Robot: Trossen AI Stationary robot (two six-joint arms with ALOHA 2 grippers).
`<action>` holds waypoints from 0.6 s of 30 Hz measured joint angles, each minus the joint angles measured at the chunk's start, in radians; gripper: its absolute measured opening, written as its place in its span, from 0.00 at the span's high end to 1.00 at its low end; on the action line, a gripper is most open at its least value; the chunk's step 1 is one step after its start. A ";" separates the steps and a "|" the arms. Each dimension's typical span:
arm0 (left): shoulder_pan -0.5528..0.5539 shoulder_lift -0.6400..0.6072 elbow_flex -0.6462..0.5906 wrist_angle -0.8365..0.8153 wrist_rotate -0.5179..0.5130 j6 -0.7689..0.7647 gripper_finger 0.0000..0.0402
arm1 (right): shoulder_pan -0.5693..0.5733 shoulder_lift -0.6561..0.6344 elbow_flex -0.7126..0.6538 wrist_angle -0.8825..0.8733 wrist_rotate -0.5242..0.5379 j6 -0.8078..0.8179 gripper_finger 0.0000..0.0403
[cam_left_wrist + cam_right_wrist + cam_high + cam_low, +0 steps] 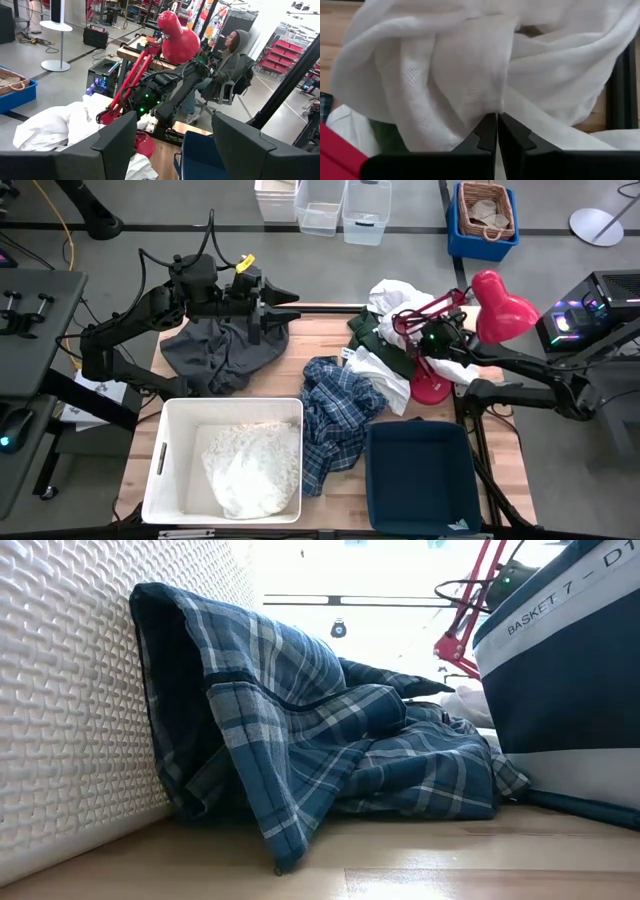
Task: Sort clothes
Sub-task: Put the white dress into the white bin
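right gripper (496, 131), fingers pinched closed on a fold of the white garment (470, 65) at the pile by the red lamp (500, 308); white bin (180, 418) was noted across the table, nearer the open-fingered left gripper (272, 308).

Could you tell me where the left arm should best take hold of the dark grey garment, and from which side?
From straight above, at a raised fold near the middle of the dark grey garment. It lies crumpled and spread beside the white bin, and the open left tool is already above its edge, so a top pinch looks easiest.
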 joint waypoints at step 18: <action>0.000 0.000 0.000 -0.002 0.000 0.000 0.38 | 0.029 -0.260 0.035 -0.285 0.051 0.442 1.00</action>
